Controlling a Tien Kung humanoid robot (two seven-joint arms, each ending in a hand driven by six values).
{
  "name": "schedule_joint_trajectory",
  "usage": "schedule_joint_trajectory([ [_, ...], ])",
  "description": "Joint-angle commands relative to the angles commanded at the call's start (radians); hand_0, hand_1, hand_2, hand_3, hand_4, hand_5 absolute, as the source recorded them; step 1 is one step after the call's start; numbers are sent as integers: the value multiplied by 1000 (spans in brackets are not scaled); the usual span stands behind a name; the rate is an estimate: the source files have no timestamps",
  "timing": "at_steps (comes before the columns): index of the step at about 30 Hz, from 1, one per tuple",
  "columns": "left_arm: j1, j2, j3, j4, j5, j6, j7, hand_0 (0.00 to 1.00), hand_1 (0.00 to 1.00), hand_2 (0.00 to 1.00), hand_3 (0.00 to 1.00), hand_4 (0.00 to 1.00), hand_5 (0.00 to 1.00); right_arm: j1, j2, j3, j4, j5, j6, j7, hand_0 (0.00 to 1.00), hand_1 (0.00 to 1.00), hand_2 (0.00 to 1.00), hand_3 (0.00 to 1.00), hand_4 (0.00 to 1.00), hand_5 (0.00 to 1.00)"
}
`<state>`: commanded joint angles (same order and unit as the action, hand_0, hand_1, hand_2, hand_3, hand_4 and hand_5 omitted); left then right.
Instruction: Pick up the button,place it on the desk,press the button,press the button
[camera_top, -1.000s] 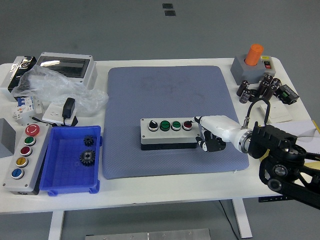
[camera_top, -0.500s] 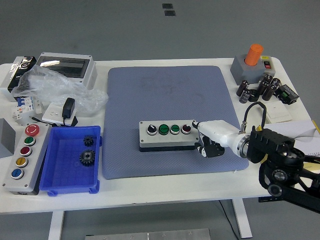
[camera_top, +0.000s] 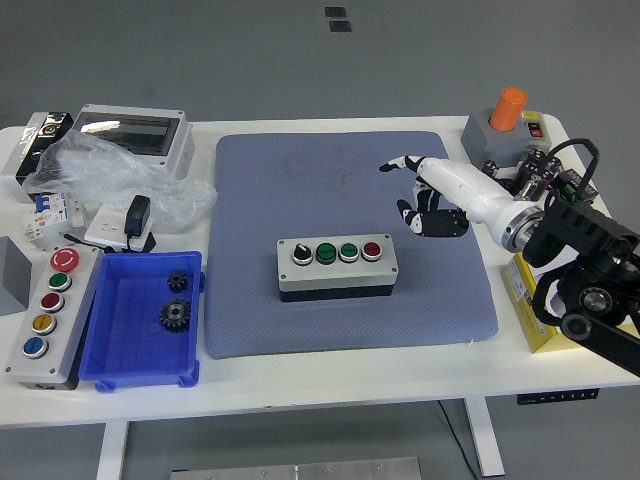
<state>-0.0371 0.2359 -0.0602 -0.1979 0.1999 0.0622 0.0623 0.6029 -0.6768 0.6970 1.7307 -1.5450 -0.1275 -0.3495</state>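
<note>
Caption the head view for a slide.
Right robot hand hovers above the blue mat, up and right of the four-button control box.

An electrical workshop or lab: the white desk carries push-button boxes, circuit breakers, capacitors and gears.

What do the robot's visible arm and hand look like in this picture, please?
Only the right arm shows: a black, blocky build with round joint housings and a thin black cable looping above it. A silver ring joins it to a white forearm shell. The right hand is white on the back, and its fingers are black with white segments.
</note>
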Motion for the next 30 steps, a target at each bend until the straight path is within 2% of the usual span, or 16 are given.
schedule_joint_trajectory([
  [3,1,-1,0,0,0,0,0,673,706,635,637,595,377,-9,33,58,-52,38,-34,44,316,366,297,838,558,164],
  [4,2,-1,0,0,0,0,0,672,705,635,638,595,376,-12,44,73,-68,50,-39,57,490,433,501,833,755,233],
  [9,3,-1,2,0,0,1,-1,672,705,635,638,595,376,-18,83,101,-133,86,-57,98,490,433,501,833,755,233],
  [10,2,-1,2,0,1,1,-2,672,706,635,639,598,370,-20,88,101,-143,91,-60,102,738,743,792,816,998,616],
  [15,2,0,2,0,2,2,-3,672,706,635,639,598,370,-26,102,96,-173,105,-70,114,738,743,792,816,998,616],
  [16,2,0,2,0,2,2,-3,673,706,635,639,600,371,-27,104,95,-179,109,-71,117,951,969,998,866,998,855],
  [22,2,0,3,0,2,2,-4,674,706,635,639,602,372,-32,118,100,-222,171,-86,160,964,976,998,873,998,876],
  [27,2,-1,4,0,1,2,-4,674,706,635,639,602,372,-40,137,126,-293,293,-133,258,964,976,998,873,998,876],
  [28,3,-1,5,0,0,2,-3,675,706,635,640,604,370,-43,141,133,-306,324,-148,281,962,951,986,866,998,916],
  [30,3,-2,8,0,-2,2,-3,675,706,635,640,604,370,-48,147,146,-328,384,-170,326,962,951,986,866,998,916],
])
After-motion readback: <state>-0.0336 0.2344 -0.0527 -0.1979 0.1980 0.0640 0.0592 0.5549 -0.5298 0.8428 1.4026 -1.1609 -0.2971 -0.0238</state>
